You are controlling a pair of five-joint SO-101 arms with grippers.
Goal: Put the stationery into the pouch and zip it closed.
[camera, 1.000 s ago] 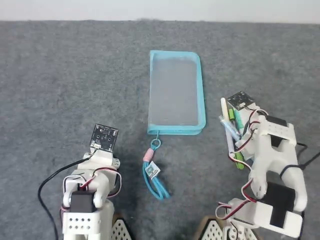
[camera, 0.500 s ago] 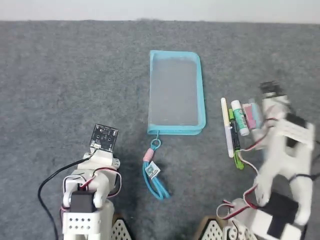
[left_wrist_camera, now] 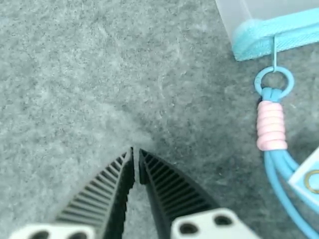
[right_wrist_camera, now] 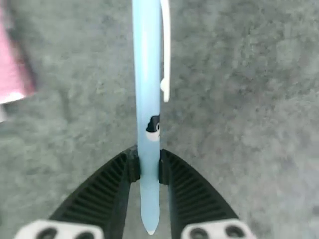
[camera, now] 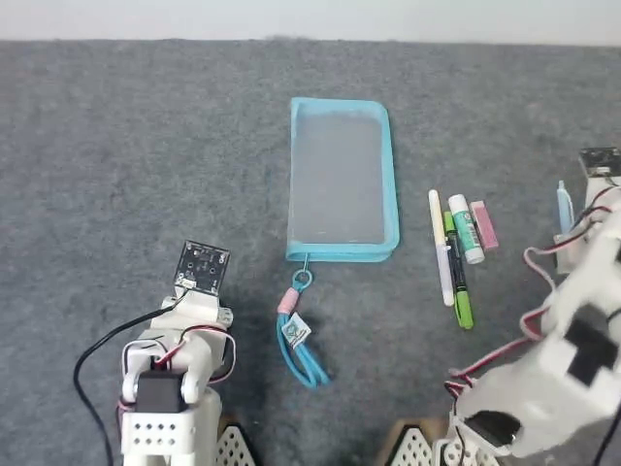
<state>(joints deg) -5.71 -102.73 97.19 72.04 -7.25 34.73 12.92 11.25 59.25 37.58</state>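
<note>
So the big difference: my right arm (camera: 568, 359) is way out at the right edge of the table now. A second back it's hunched right over the stationery pile, and half a second back it's only partway out. My right pincer (right_wrist_camera: 148, 164) comes along clamped on a blue pen (right_wrist_camera: 148, 74), both fingers pressed against the barrel near its writing end, with the clip end sticking out ahead over the carpet. From above, that pen (camera: 564, 206) is well apart from the rest of the stuff.

With the arm gone, the row it was covering is in plain sight. There's a white pen (camera: 440, 248), a green marker (camera: 458, 277), a glue stick (camera: 466, 228) and a pink eraser (camera: 483, 223), all lying side by side just right of the pouch (camera: 391, 165).

My left arm (camera: 175, 388) and the pouch sit exactly where they were. My left pincer (left_wrist_camera: 135, 154) is pinched together on nothing, just a hairline slit between the fingers, hanging over bare carpet beside the pouch's near corner.

Everything lies on a grey carpet (camera: 116, 146) that covers the whole table, with a strip of pale wall (camera: 310, 19) along the far edge. The pouch is flat in the middle, teal trim and a frosted face. Its blue cord (camera: 306, 359) trails toward me from a ring (left_wrist_camera: 273, 82) with a pink bead (left_wrist_camera: 270, 125). I can't tell whether the zip is open.
</note>
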